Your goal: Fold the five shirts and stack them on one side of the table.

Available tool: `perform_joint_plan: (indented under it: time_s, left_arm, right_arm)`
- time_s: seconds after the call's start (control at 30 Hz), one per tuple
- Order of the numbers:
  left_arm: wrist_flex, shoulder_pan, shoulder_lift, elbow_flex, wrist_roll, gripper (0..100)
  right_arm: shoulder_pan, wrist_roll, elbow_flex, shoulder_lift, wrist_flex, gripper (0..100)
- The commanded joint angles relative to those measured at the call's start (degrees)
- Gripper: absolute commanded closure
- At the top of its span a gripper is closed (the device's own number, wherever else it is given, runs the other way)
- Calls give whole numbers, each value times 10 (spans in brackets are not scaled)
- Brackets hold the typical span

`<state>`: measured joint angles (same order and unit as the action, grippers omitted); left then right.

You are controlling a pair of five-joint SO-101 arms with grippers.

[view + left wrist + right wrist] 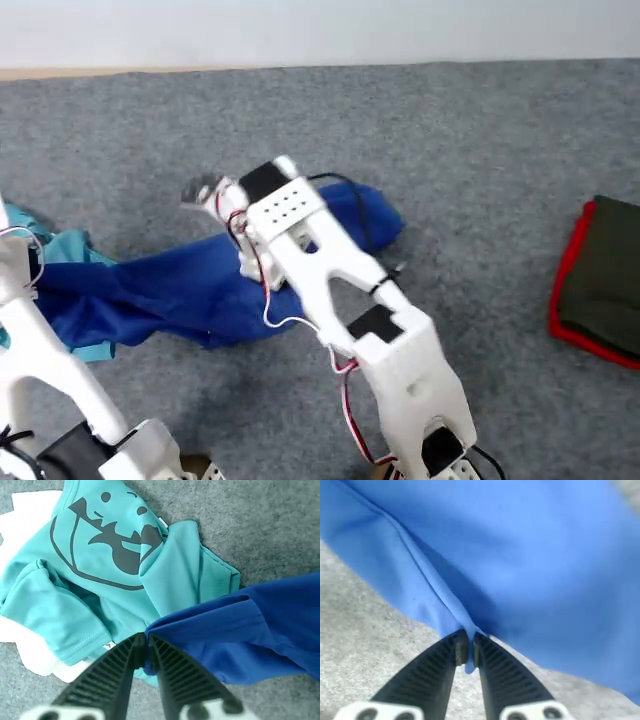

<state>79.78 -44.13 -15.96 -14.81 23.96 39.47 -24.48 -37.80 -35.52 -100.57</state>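
The blue shirt (170, 290) lies stretched out in a crumpled band across the left half of the grey table (480, 150), and each arm has hold of it. The left gripper (147, 645) has its jaws pressed together on a corner of the blue cloth, at the end that lies over a teal shirt (75, 580). That teal shirt lies crumpled with its dark print facing up, one sleeve folded in, and a white shirt (30, 510) pokes out from under it. The right gripper (468, 642) is pinched tight on a seamed fold at the shirt's edge, low over the table. From above, the right arm reaches over the blue shirt's far end, near the middle of the table. Well apart, at the right edge, sits a small stack: a folded dark shirt (605, 280) on top of a red shirt (562, 290), whose edge shows along its left side.
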Motion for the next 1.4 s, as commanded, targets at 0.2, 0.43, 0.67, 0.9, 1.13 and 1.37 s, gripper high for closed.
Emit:
perform_joint_plan:
  time_s: [0.2, 0.43, 0.67, 0.9, 1.13, 1.37]
  left_arm:
    - [92, 54, -25, 199, -4, 995]
    - [171, 193, -25, 431, -4, 995]
    - [140, 282, -23, 647, -5, 995]
    - [91, 287, -25, 794, -5, 995]
    - [46, 288, -25, 884, -2, 995]
    - [42, 288, -25, 945, -1, 995]
  right_arm:
    - [-138, -10, -18, 280, -22, 987]
    - [-204, -68, -82, 429, -1, 987]
    - [-268, -98, -136, 526, 65, 987]
    - [-339, -113, -158, 613, 124, 987]
    - [-407, -124, -158, 670, 162, 987]
    - [-436, -128, -159, 706, 179, 987]
